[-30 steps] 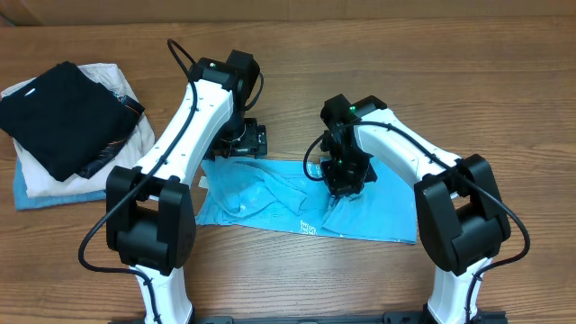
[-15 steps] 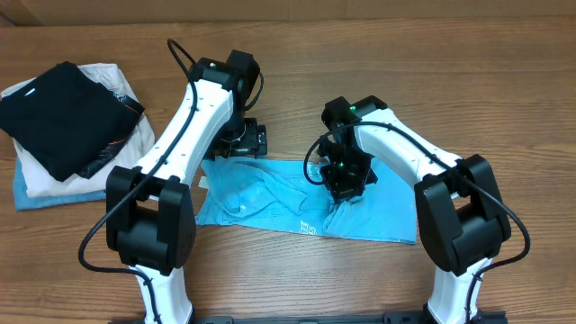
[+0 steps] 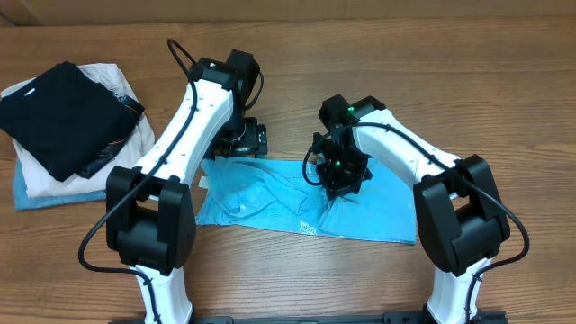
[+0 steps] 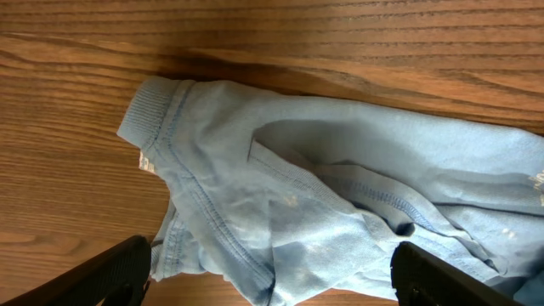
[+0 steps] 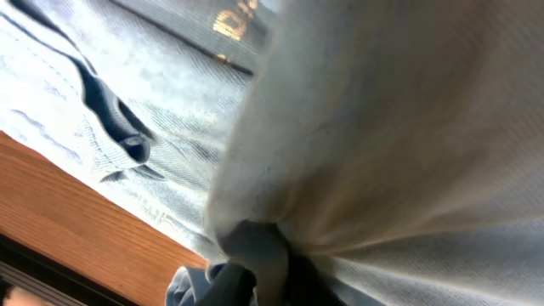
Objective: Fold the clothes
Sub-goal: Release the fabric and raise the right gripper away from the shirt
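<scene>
The clothes, a light sky-blue T-shirt (image 3: pixel 270 200), lie crumpled and partly folded on the wooden table between my arms. My left gripper (image 3: pixel 245 142) hovers over the shirt's back left edge; in the left wrist view its fingers (image 4: pixel 272 276) are wide open over the ribbed collar (image 4: pixel 149 115) and bunched cloth. My right gripper (image 3: pixel 340 180) is shut on a pinch of the shirt near its middle, lifting a fold. In the right wrist view the cloth (image 5: pixel 382 127) drapes tightly over the fingers (image 5: pixel 255 268).
A pile of folded garments sits at the far left: a black one (image 3: pixel 58 112) on a cream one (image 3: pixel 49 175), over a light blue cloth. Cardboard lines the back edge.
My right gripper has moved slightly left and back with the pinched cloth, pulling the fold. The left arm has not moved.
</scene>
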